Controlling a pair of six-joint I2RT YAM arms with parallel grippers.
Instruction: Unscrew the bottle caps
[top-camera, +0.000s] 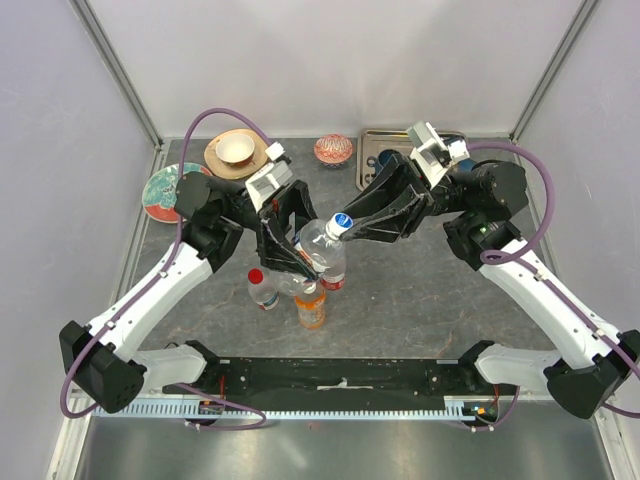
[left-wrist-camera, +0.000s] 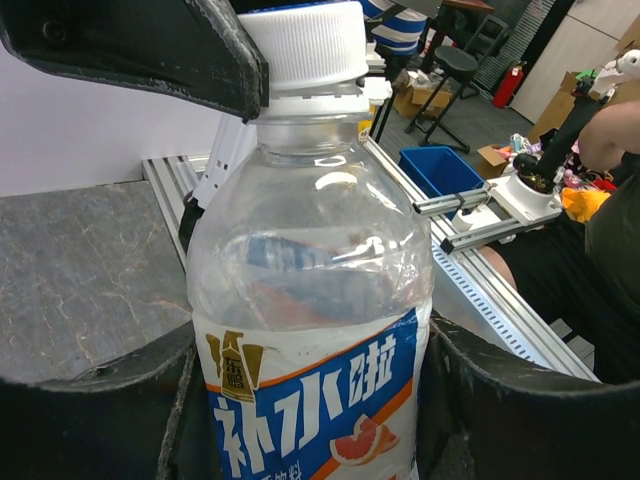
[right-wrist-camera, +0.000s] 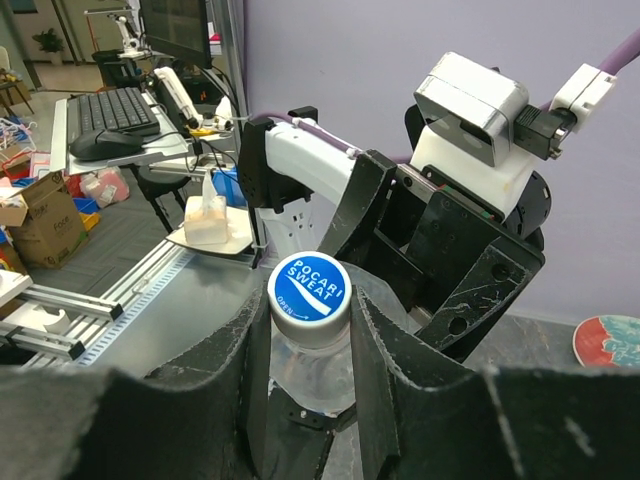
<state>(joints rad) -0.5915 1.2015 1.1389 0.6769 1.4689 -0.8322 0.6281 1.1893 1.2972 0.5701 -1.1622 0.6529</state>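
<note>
Tilting toward the right arm, a clear bottle (top-camera: 320, 243) with a blue and white label is held off the surface (top-camera: 420, 300). Its body is pinched by the left hand (top-camera: 290, 258), and its blue and white cap (top-camera: 342, 221) is pinched by the right hand (top-camera: 352, 224). The upper part of the bottle looks empty; lower down, the contents are hidden by the label.

Just below it an orange bottle (top-camera: 311, 310) of orange liquid is stood upright, with a red-capped bottle (top-camera: 262, 289) beside it. A fourth bottle (top-camera: 334, 270) is partly hidden behind the held one.

At the back, a white bowl (top-camera: 235, 150) is set on a straw mat (top-camera: 215, 160) near a patterned bowl (top-camera: 333, 150). A metal tray (top-camera: 368, 140) is largely covered by the right arm, and only something blue is seen in it.
</note>
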